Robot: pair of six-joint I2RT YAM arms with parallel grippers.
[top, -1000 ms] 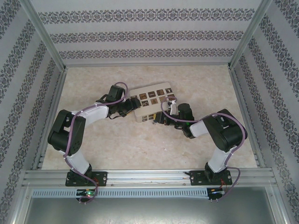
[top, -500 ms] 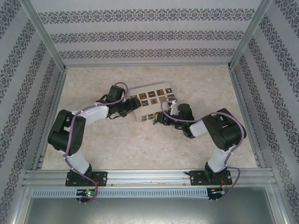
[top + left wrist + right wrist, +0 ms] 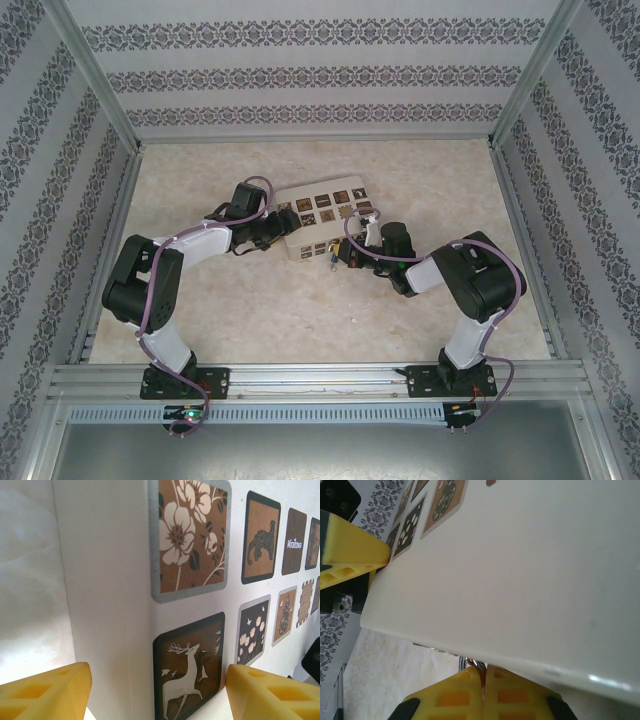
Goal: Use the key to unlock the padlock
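Now the right end effector (image 3: 482, 687), pinched shut on a silvery sliver, likely the key (image 3: 471, 661), sits at the white box's (image 3: 520, 570) near edge beside the padlock (image 3: 330, 253); steady alignment matters. Meanwhile the left end effector (image 3: 157, 695) straddles the box's corner, open.

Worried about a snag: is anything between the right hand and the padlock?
Nothing visible does. The right hand is shut at the white box's near edge, right next to the padlock.

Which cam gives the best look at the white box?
Top external: nearly the whole white box shows, patterned squares up. Left wrist shows one corner close up; right wrist, mostly a plain white face.
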